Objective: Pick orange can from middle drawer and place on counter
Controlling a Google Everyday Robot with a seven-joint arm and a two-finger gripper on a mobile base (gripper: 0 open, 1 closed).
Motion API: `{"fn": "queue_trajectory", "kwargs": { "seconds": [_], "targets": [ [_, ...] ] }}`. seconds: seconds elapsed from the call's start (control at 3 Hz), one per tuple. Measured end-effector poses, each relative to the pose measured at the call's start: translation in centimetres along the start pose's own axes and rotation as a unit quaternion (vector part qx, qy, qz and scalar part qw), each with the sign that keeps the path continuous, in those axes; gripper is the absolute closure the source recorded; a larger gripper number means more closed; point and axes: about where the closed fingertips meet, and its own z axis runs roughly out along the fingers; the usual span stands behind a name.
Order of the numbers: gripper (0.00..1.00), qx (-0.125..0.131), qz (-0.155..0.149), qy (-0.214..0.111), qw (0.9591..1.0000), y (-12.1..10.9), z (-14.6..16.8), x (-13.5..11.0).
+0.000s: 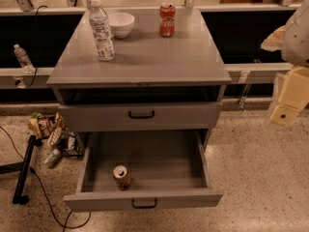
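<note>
When looking down on the grey cabinet [193, 116] from its front, find the middle drawer [159, 156] pulled well out: wide, shallow, smooth matte grey, with a small black bar handle on its front panel. Inside it, toward the cabinet's front-left corner, the orange can [122, 177]: upright on the drawer floor, a short cylinder in orange-gold with mottled brown patches and a shiny silver top, close to the front panel but apart from the side wall.

Just above, the upper drawer [106, 117], closed, with the same flat grey face and the same kind of black handle.

On top of the cabinet, the counter [154, 57]: flat, smooth, roughly square, faintly glossy, slightly overhanging the drawers. Toward the cabinet's front-left, a clear plastic water bottle [101, 30], upright, with a white cap and a pale label. Just behind and beside it, a round, glossy white bowl [120, 23]. Toward the cabinet's back, right of centre, a red cola can [167, 19], upright, apart from the bowl.

Right of the cabinet and well clear of it, higher than the counter, the gripper [288, 103]: blocky cream-coloured plastic under a rounded white shell, partly cut off at the edge of the view. It is spread wide open.

Left of the cabinet, on the speckled stone-like floor [260, 178], a heap of crumpled snack wrappers [50, 134] and a straight black bar [24, 170].
</note>
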Motion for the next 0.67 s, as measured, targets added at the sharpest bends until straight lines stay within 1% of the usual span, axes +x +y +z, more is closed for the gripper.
{"fn": "queue_trajectory", "kwargs": {
  "seconds": [0.33,0.67],
  "targets": [
    [0.0,0.0,0.0,0.0,1.0,0.0,0.0,0.0],
    [0.0,-0.006,-0.002,-0.034,0.9994,0.4,1.5,-1.1]
  ]
}}
